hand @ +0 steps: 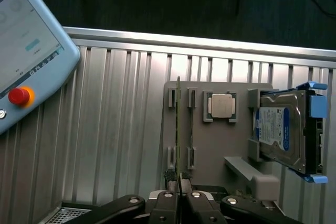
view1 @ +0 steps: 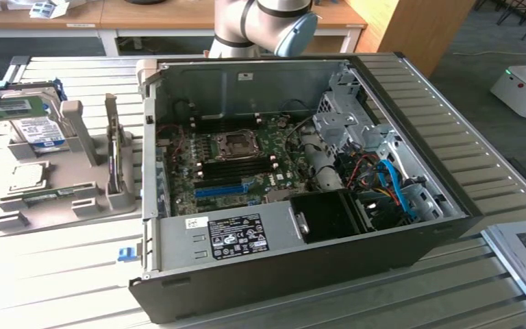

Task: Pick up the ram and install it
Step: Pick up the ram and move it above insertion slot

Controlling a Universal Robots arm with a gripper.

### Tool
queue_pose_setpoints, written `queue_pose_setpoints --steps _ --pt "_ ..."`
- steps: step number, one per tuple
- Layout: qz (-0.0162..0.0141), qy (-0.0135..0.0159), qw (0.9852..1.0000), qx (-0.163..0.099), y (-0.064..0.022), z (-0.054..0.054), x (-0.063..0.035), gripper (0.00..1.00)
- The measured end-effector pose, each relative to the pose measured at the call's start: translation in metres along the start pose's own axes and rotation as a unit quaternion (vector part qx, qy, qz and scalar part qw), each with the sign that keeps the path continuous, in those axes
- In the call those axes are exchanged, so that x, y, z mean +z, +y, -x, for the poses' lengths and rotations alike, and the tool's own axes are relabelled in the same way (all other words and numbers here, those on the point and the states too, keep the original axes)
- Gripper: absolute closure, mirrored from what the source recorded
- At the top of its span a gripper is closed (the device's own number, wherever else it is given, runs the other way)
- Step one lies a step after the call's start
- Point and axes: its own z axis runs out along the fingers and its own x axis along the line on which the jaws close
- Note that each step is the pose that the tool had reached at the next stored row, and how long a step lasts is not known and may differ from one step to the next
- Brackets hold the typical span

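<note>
The ram [hand: 178,129] is a thin green stick seen edge-on, running out from between my fingertips. My gripper [hand: 180,183] is shut on its middle and holds it just above the grey holder tray [hand: 210,145]. In the exterior view the ram [view1: 7,110] shows as a green strip at the far left, over that tray [view1: 62,205]. A second thin stick [hand: 191,127] lies in the tray's slots right beside the held one. The open computer case [view1: 400,226] lies to the exterior view's right, with its motherboard [view1: 235,164] facing up.
A blue-labelled hard drive [hand: 281,129] stands in the tray, and a silver processor chip [hand: 221,106] lies there too. A grey teach pendant [hand: 26,51] with a red button rests on the slatted metal table [hand: 115,129]. The arm's elbow [view1: 263,24] rises behind the case.
</note>
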Motion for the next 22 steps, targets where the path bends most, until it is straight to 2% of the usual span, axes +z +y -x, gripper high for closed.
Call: queue_pose_setpoints --steps 22 --pt "0.0002 0.0 1.0 0.0 -0.04 -0.003 -0.0017 0.88"
